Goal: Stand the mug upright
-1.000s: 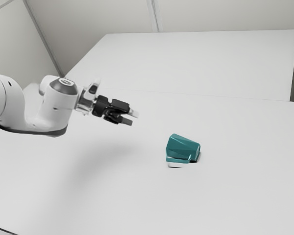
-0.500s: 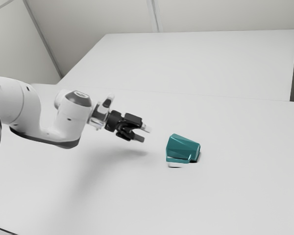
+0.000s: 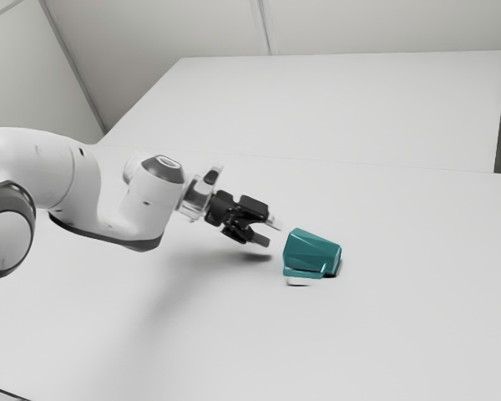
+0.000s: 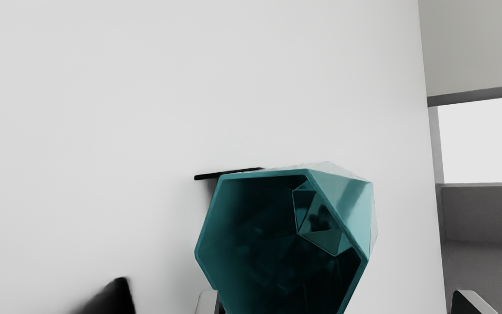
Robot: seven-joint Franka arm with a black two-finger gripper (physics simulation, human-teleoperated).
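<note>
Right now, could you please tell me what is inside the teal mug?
Inside the mug I see faceted teal walls and no contents; the darkest part is too shadowed to tell.

Gleaming Against Matt

Showing glossy, smooth facets on the mug (ceramic or plastic, hard to say). Looking smooth and matt on the table, plastic-like on the arm, glossy on the gripper.

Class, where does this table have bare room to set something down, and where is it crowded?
Bare table stretches from the mug to the exterior view's right, and below mug and arm in that view. Tight: the gap between the open hand and the mug's mouth.
</note>
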